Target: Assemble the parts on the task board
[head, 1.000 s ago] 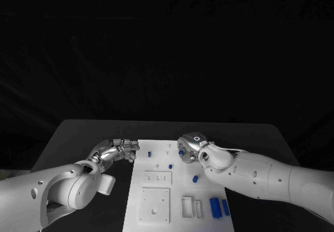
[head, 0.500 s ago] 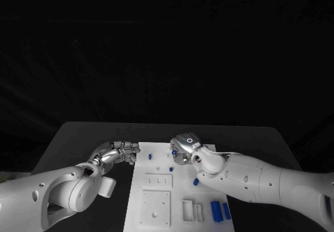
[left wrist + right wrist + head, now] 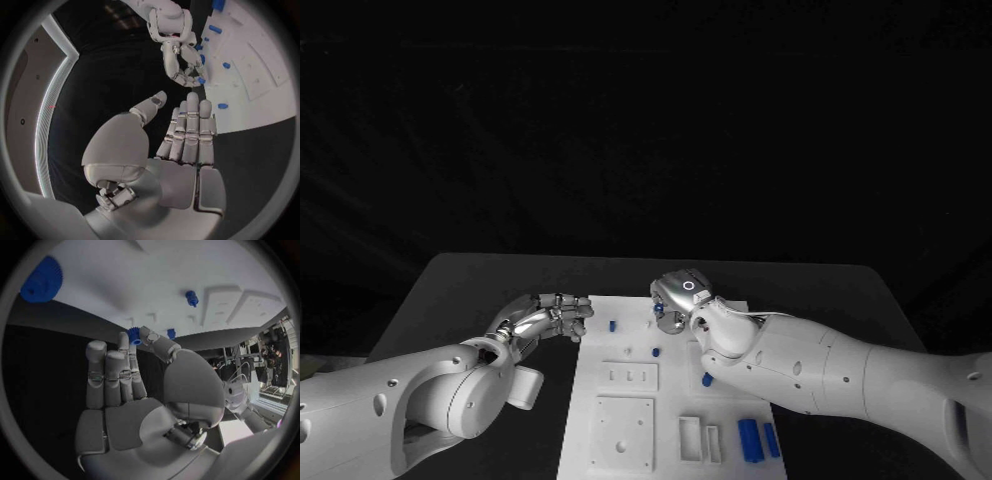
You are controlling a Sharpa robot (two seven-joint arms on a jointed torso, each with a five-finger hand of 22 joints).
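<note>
far board end: right hand (image 3: 678, 300) over it | left edge: left hand (image 3: 554, 316) alongside | mid task board (image 3: 678, 400): small blue pegs (image 3: 656, 352) standing

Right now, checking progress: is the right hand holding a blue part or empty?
Holding. The right hand pinches a small blue part between thumb and fingertip, above the far end of the white board.

Black drape behind; grey-black table (image 3: 473, 280), dim room.
</note>
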